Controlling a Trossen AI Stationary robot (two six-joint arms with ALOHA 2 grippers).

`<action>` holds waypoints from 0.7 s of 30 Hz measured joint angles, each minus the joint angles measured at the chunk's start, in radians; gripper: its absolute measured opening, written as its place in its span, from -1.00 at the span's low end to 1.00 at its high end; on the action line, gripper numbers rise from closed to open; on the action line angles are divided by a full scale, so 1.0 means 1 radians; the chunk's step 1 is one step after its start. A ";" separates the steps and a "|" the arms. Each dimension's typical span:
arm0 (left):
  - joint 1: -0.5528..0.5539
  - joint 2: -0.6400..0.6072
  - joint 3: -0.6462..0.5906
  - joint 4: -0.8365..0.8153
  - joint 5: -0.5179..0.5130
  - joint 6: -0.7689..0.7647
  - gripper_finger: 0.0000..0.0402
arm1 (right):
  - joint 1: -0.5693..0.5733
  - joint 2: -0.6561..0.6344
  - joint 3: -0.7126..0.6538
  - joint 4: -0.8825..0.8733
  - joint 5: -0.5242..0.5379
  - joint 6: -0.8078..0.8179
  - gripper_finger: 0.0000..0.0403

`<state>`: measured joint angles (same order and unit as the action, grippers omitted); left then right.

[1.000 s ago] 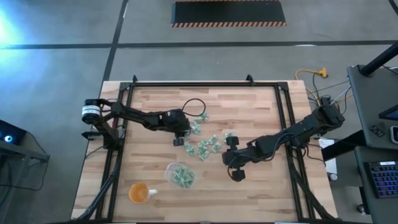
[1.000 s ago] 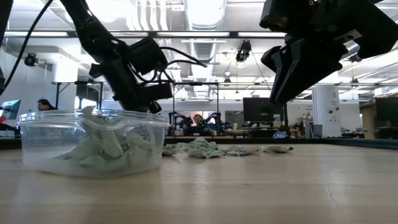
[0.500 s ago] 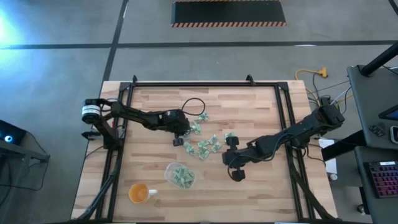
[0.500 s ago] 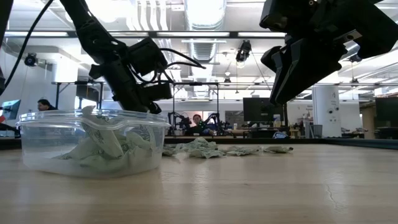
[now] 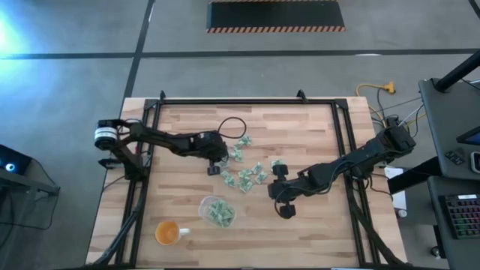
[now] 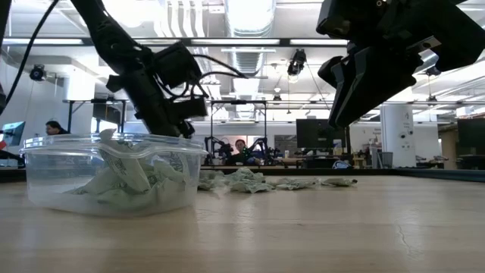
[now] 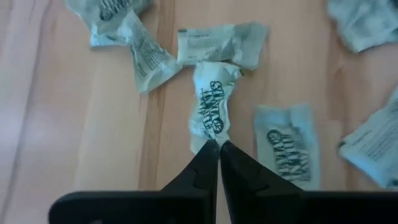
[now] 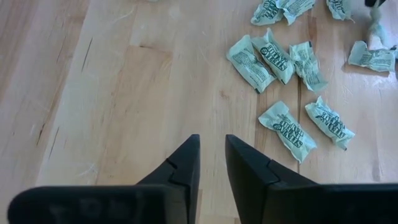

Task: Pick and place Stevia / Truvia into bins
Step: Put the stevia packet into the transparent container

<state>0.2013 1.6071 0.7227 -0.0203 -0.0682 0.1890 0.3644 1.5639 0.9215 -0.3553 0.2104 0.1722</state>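
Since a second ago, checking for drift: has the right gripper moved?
No. In the high view the right gripper sits at the same spot beside the tub.

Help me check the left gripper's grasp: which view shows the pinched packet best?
The left wrist view: the left gripper is shut on a crumpled packet, printing legible. The high view shows only that gripper at the pile's edge. The low view hides the pinch behind the bin. The right wrist view shows the pinched packet only at its top right corner.

I read dark print, "STEVIA", on the packet (image 7: pixel 211 112) pinched at my left gripper (image 7: pixel 218 148), and on packets (image 8: pixel 287 131) nearby.
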 joint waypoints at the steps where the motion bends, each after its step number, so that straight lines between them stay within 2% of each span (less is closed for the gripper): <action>1: -0.003 -0.011 0.000 0.001 0.001 -0.001 -1.00 | 0.000 0.000 0.000 0.001 0.000 0.000 -0.68; 10: -0.062 -0.128 -0.016 -0.064 0.006 -0.027 -1.00 | 0.000 0.000 -0.009 0.003 0.001 0.000 -0.67; 18: -0.177 -0.247 -0.022 -0.183 0.012 -0.073 -1.00 | 0.000 0.000 -0.027 0.035 0.001 0.000 -0.71; 21: -0.226 -0.293 -0.023 -0.204 0.055 -0.080 -1.00 | 0.000 0.000 -0.031 0.042 0.001 0.000 -0.71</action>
<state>-0.0246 1.3138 0.6997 -0.2245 -0.0128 0.1092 0.3641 1.5642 0.8903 -0.3137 0.2115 0.1726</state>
